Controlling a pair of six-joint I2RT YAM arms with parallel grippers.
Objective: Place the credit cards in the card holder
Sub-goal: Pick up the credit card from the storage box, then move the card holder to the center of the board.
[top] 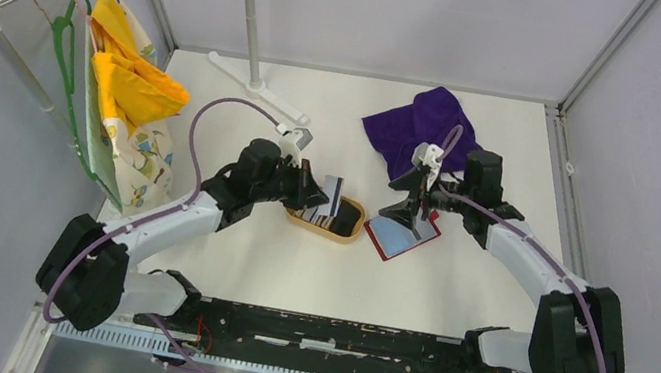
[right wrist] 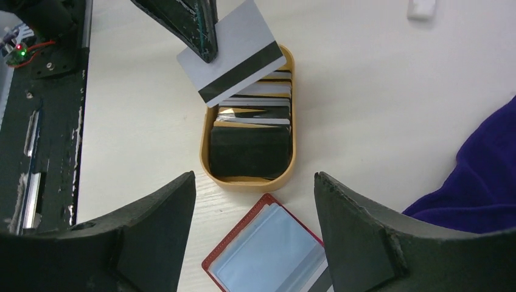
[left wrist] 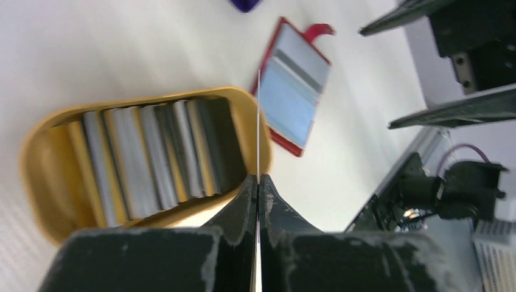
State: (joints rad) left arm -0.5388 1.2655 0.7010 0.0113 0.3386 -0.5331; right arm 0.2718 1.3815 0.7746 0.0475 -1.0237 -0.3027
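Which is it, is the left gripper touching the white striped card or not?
Touching. The left wrist view shows the left gripper shut on the white striped card, seen edge-on in the closed jaws with no gap.

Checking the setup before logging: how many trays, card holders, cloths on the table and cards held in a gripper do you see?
wooden tray: 1
red card holder: 1
purple cloth: 1
card held by left gripper: 1
Total: 4 (stacked cards in the tray not counted)
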